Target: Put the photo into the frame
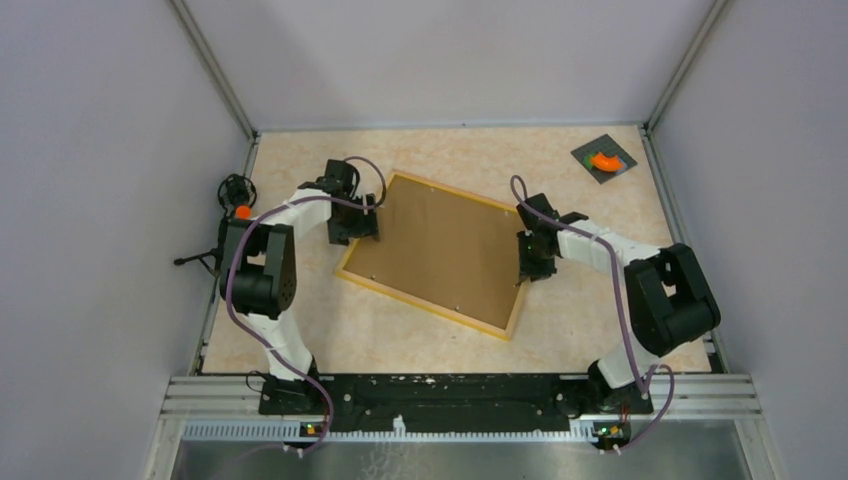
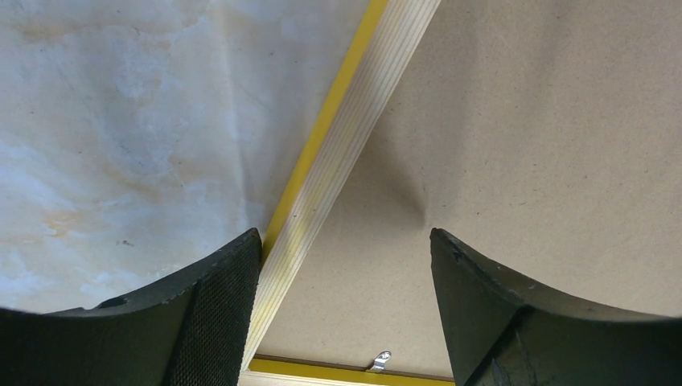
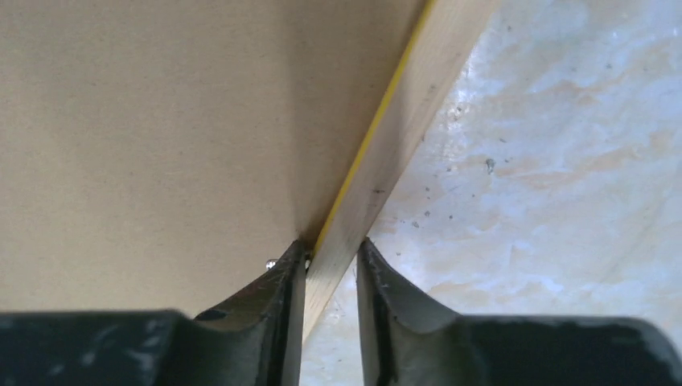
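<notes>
Right gripper (image 3: 331,245) pinched frame (image 3: 386,169) rail; left gripper (image 2: 346,233) straddled opposite rail, unclosed. I feared a one-sided lift twisting frame, dropping board (image 3: 161,121).

The left hand (image 1: 360,232) and the right hand (image 1: 532,268) are black. Behind each hand come white-shelled links and bulky black joint housings. A purple-grey cable (image 1: 232,290) loops back from each hand along its arm. The left hand's fingers (image 2: 217,322) are curved and matt black, their inner pad finely cross-hatched.
</notes>
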Motion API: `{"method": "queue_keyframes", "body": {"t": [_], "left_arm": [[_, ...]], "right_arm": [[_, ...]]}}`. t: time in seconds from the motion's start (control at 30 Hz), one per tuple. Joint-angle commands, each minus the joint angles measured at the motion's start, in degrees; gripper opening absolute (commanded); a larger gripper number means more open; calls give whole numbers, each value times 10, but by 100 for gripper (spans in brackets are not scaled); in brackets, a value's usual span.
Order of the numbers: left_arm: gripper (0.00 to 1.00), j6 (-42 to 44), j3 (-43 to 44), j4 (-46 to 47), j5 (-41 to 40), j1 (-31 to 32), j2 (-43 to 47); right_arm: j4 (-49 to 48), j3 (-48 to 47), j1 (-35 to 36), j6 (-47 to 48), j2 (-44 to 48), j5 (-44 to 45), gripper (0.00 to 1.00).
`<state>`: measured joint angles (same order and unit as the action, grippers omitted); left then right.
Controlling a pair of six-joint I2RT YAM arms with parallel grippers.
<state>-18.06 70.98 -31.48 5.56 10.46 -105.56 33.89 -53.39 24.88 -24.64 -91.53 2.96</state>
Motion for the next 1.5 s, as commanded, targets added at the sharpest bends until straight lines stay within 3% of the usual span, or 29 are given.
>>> {"method": "queue_keyframes", "body": {"t": [0.0, 0.13, 0.37, 0.53, 0.9, 1.1, 1.2, 1.33, 1.47], "left_arm": [[80, -8, 7, 9, 22, -2, 2], [80, -8, 7, 9, 29, -3, 3], [79, -5, 5, 14, 40, -2, 10], [79, -4, 4, 15, 45, -2, 16], [79, -4, 2, 17, 55, -2, 22], [79, -3, 1, 19, 56, -2, 24], [79, -3, 1, 19, 58, -2, 26], [81, 0, -1, 21, 47, -2, 43], [92, 1, -27, 47, 5, -2, 104]], "right_arm": [[-26, 26, 10, -23, -21, 2, 18], [-49, 42, 10, -34, -7, -27, 5], [-34, 19, 9, -14, -2, -21, 4], [-8, 7, 10, 19, -20, -9, 30], [17, 14, 19, 55, -48, 11, 53], [31, 4, 21, 65, -49, 16, 59], [32, 3, 20, 65, -49, 14, 51], [30, 2, 21, 61, -50, 23, 23], [8, 5, 21, 53, -55, 23, 12]]}}
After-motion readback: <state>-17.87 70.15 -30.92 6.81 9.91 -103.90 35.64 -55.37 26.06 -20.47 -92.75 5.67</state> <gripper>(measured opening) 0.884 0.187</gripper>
